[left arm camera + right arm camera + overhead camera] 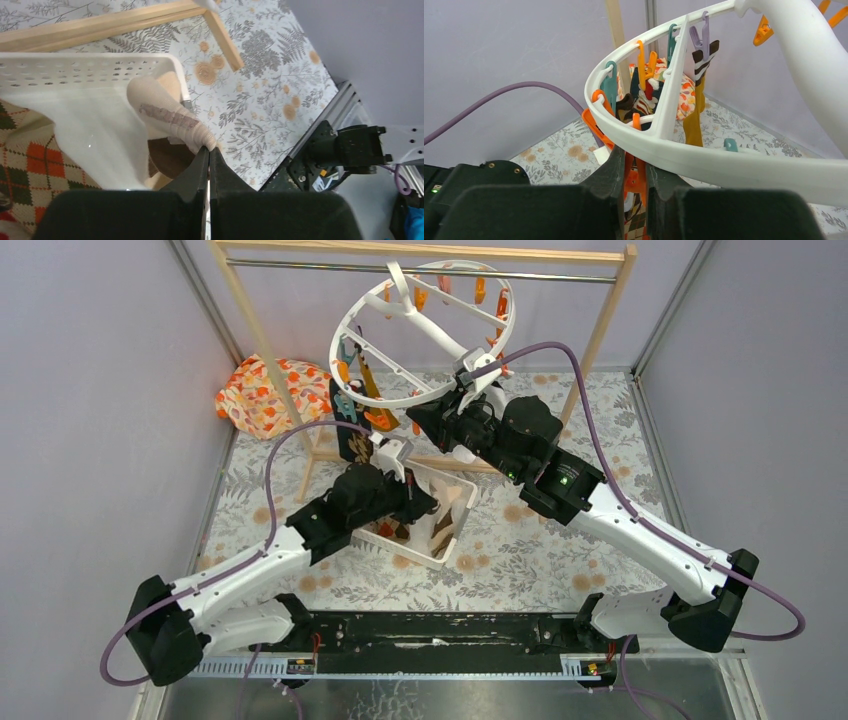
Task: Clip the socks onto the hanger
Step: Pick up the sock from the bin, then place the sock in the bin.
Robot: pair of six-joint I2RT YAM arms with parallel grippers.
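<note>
Left gripper [209, 152], frame centre: jaws pinch beige sock [170, 119]. Right gripper [635, 164], lower centre: jaws clamp orange clip [630, 182] beneath hanger [704, 160].

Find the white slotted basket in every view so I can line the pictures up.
Top external: the basket sits centre, on the floral cloth.
Left wrist: its perforated wall fills the upper left, beside the beige sock.
Right wrist: not made out; the hanger and an orange clip fill it.
Shared landmark: the wooden frame.
</note>
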